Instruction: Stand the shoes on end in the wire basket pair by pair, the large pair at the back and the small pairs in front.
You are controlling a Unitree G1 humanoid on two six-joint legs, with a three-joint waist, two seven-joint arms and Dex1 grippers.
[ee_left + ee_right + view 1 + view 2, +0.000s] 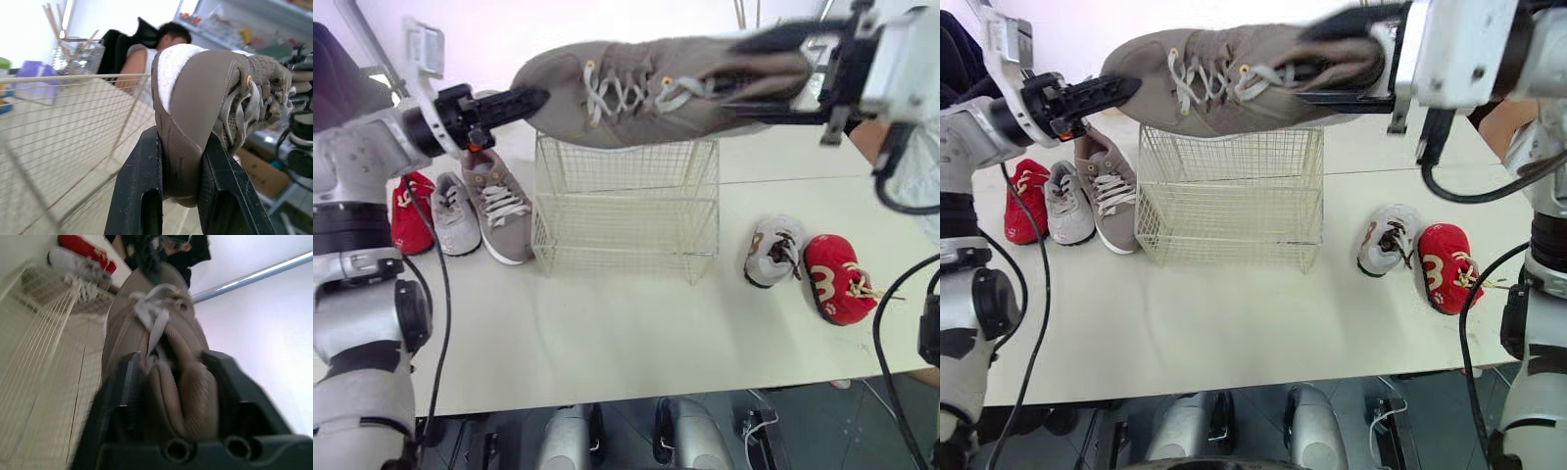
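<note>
A large taupe shoe [636, 93] hangs lengthwise just above the empty wire basket [626, 211]. My left gripper [540, 98] is shut on its toe [188, 122]; my right gripper [741, 76] is opening at its heel collar [171, 382]. On the table left of the basket lie the second large taupe shoe [499, 206], a small grey shoe [455, 215] and a small red shoe [409, 211]. To the basket's right lie another small grey shoe [773, 250] and a small red shoe [837, 279].
The basket stands mid-table on a white tabletop [607, 333], with free room in front of it. A person [142, 54] sits by the table's right end. Black cables hang by my arms at both table ends.
</note>
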